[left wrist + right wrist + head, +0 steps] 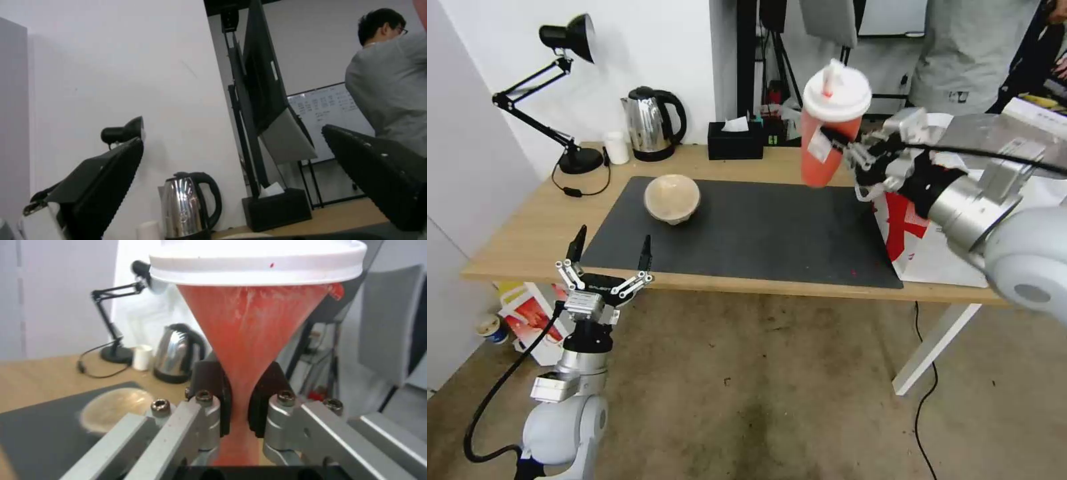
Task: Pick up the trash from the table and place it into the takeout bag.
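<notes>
Right claw [854, 150]: pinching tall red cup [830, 123] around its middle, aloft over worktop [527, 233], takeout bag [920, 247] at 4 o'clock. Cup likely light, thin-walled, crushable; lid may pop. Left claw [608, 257]: spread, idle at near edge. Beige bowl [672, 198] on mat.

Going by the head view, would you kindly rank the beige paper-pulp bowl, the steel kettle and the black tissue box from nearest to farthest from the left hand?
From the open left hand, low at the table's near edge:
1. Beige paper-pulp bowl, on the dark mat's far left part.
2. Steel kettle, at the table's back edge, by the wall.
3. Black tissue box, at the back edge, right of the kettle.
</notes>
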You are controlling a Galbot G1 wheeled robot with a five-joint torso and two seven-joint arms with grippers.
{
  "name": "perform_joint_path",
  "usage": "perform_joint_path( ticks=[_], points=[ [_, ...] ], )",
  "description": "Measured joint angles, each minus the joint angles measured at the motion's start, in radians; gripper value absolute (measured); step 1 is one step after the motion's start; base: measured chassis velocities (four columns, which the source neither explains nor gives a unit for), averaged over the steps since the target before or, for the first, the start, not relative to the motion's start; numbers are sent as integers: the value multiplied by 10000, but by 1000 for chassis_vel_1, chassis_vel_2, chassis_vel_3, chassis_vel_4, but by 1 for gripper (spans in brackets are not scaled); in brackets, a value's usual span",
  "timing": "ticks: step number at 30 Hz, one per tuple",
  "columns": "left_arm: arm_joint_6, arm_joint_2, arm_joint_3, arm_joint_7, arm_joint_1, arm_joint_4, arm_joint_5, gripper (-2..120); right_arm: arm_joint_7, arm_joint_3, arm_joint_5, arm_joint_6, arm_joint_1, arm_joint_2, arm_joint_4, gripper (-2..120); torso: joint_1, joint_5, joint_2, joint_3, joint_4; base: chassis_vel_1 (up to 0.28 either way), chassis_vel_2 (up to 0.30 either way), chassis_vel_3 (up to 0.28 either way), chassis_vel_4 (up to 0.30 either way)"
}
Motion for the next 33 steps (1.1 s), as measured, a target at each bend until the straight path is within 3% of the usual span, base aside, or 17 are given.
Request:
perform_joint_path(
  ticks=[18, 33],
  points=[
    [-84, 54, -77, 8, 48, 48, -33, 100, -331, 77, -264, 204, 803, -223, -1946, 6, 0, 3, 0, 1, 0, 0, 0, 0, 0],
    [-84, 94, -79, 9, -50, 107, -66, 100, -398, 263, -428, 275, 851, -586, -2621, 6, 0, 1, 0, 1, -3, 0, 0, 0, 0]
  ],
)
